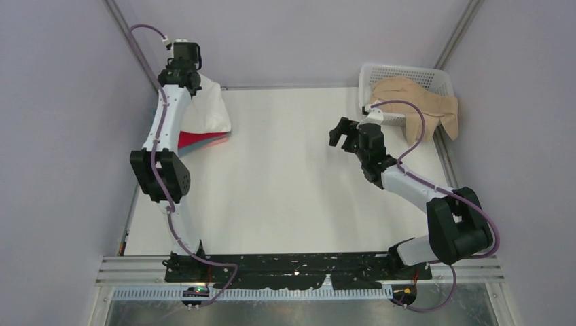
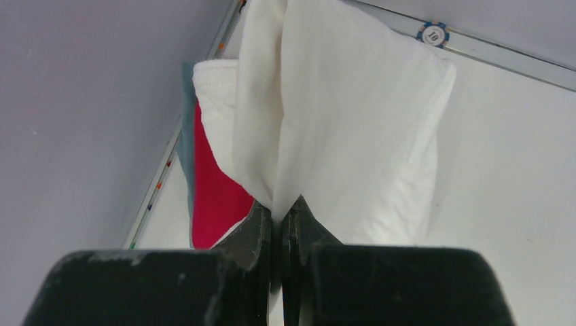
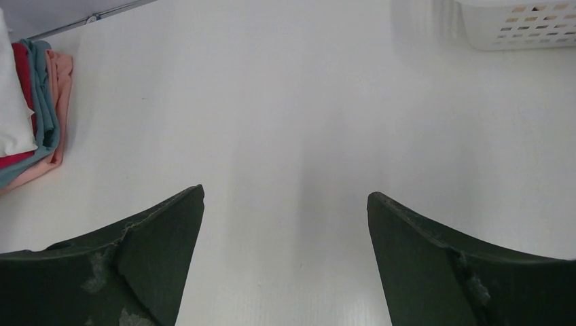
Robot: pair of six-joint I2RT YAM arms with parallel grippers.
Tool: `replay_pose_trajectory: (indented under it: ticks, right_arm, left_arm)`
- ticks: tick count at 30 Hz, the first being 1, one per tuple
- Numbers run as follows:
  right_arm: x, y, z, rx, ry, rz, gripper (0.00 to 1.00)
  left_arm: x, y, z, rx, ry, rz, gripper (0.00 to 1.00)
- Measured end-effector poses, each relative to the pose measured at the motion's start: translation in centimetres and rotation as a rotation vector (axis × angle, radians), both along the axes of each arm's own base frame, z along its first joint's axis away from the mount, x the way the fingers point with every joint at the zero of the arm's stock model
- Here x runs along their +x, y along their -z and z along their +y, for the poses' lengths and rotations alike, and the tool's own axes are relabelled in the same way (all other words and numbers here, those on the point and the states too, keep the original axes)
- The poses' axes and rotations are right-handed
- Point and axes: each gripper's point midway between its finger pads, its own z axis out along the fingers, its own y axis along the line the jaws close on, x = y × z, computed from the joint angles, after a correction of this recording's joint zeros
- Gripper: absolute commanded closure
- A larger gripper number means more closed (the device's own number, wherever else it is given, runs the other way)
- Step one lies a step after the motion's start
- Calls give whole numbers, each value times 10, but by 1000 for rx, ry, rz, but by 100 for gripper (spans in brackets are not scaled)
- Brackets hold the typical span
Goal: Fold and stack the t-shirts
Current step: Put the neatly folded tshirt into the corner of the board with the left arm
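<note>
1. Left wrist view: my left pincer is clamped shut on a fold of the white t-shirt. The cloth is pinched between both tips and runs away from me as a doubled panel.
2. I judge that I hold it by that fold so the layers do not slide apart while it goes onto the pile.
3. Beneath its near edge show the folded red t-shirt and a strip of the teal-blue t-shirt. From the top camera this pile sits at ten o'clock on the table, tight against the left rail.
4. The right wrist camera shows the pink t-shirt at the bottom of the pile, at nine o'clock in its frame.
5. My right pincer gapes wide and carries nothing. It hovers over bare tabletop, between the pile and the basket.
6. The tan t-shirt hangs unfolded over that basket's rim at one o'clock. It looks like the next job, which is probably why my free pincer waits near it.
</note>
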Motion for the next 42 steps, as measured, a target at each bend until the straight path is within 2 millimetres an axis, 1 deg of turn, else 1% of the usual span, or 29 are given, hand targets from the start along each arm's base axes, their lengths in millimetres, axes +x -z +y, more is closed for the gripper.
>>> replay_pose_trajectory:
  ticks: [6, 10, 19, 21, 24, 26, 28, 29, 32, 35, 36, 38, 42]
  right_arm:
    - [0, 1, -1, -3, 3, 7, 5]
    - [0, 0, 0, -3, 3, 6, 5]
    - [0, 0, -2, -6, 10, 6, 5]
    - [0, 0, -2, -7, 13, 5, 5]
    - [1, 0, -2, -7, 14, 5, 5]
    - [2, 0, -2, -7, 14, 5, 5]
    - [3, 0, -2, -7, 14, 7, 5]
    - [3, 0, -2, -8, 13, 9, 5]
    - [4, 2, -1, -11, 13, 14, 5]
    - [5, 2, -1, -12, 13, 15, 5]
    - [5, 2, -1, -11, 14, 15, 5]
    - [6, 1, -2, -14, 23, 14, 5]
    - [7, -2, -8, -25, 54, 12, 5]
  left_arm:
    - [-2, 10, 35, -44, -81, 4, 100]
    - [2, 23, 48, -82, -92, 18, 100]
    - [6, 76, 86, -172, -171, 86, 100]
    - [2, 88, 95, -198, -197, 102, 100]
    - [-3, 100, 103, -227, -215, 116, 99]
    - [-5, 106, 107, -247, -218, 125, 82]
    - [-5, 109, 110, -262, -221, 124, 79]
    - [-5, 111, 110, -269, -224, 124, 75]
    - [-3, 118, 113, -277, -227, 135, 44]
    - [-3, 127, 116, -284, -233, 160, 4]
    - [-4, 130, 117, -289, -237, 169, 1]
    - [-8, 132, 119, -299, -261, 187, 1]
    - [-16, 121, 126, -304, -297, 190, 1]
